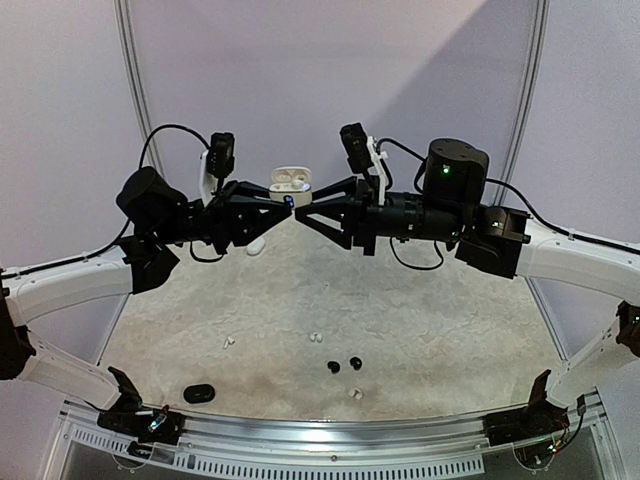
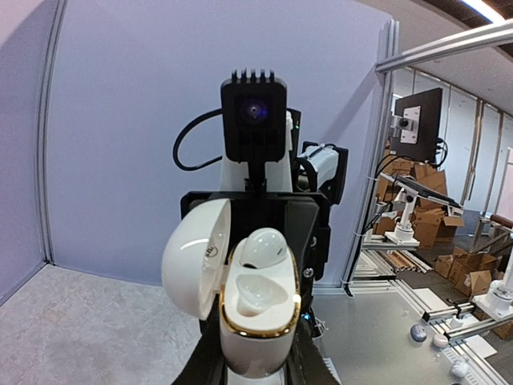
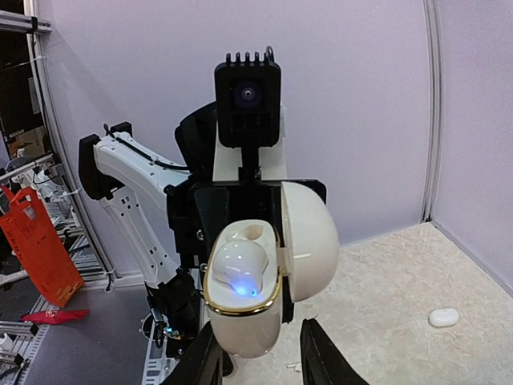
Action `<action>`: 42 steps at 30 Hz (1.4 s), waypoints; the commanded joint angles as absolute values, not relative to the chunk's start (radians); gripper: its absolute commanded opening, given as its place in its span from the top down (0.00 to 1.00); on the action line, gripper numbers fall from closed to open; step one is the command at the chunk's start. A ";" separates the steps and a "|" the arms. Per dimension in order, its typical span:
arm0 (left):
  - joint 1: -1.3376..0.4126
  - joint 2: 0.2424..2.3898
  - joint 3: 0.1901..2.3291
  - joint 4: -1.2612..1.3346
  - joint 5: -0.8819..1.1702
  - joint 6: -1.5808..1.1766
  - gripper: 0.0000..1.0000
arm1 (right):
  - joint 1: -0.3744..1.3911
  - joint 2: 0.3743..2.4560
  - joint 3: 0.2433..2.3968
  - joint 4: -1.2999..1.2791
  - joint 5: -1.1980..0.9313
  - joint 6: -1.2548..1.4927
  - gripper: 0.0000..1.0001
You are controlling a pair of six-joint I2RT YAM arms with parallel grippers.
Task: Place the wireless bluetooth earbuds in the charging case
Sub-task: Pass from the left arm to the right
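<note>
A white charging case (image 1: 290,182) with a gold rim is held up in the air between both arms, its lid open. My left gripper (image 2: 255,365) is shut on the case's lower body (image 2: 252,341). One white earbud (image 2: 263,247) sits in the far socket, and the near socket (image 2: 258,293) is empty. In the right wrist view the same earbud (image 3: 238,269) glows blue in the case (image 3: 240,325). My right gripper (image 3: 260,361) is open, its fingers (image 3: 204,361) either side of the case's bottom. Loose white earbuds (image 1: 228,342) (image 1: 315,337) (image 1: 353,394) and two black earbuds (image 1: 333,367) (image 1: 355,361) lie on the table.
A black case (image 1: 199,393) lies near the table's front left edge. A closed white case (image 1: 255,244) lies at the back under the left arm and also shows in the right wrist view (image 3: 443,318). Both arms hang high over the table's back half.
</note>
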State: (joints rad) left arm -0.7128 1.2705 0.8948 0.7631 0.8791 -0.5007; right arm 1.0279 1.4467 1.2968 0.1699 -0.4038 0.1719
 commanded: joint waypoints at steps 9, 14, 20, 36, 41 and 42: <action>-0.718 1.278 0.907 0.787 0.885 -0.492 1.00 | 1.031 1.446 1.322 0.211 -0.405 0.195 0.64; -0.719 1.279 0.905 0.785 0.885 -0.489 1.00 | 1.030 1.448 1.322 0.206 -0.405 0.202 0.71; -0.721 1.279 0.899 0.777 0.889 -0.479 1.00 | 1.030 1.448 1.322 0.215 -0.409 0.208 0.65; -0.726 1.276 0.885 0.753 0.887 -0.435 1.00 | 1.030 1.452 1.328 0.217 -0.414 0.228 0.85; -0.726 1.273 0.881 0.737 0.873 -0.423 1.00 | 1.031 1.452 1.320 0.227 -0.418 0.224 0.94; -0.726 1.271 0.880 0.731 0.859 -0.418 1.00 | 1.032 1.453 1.318 0.227 -0.415 0.222 0.95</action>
State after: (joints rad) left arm -0.7139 1.2705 0.8948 0.7605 0.8680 -0.4622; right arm 1.0309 1.4467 1.3006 0.2028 -0.4076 0.2146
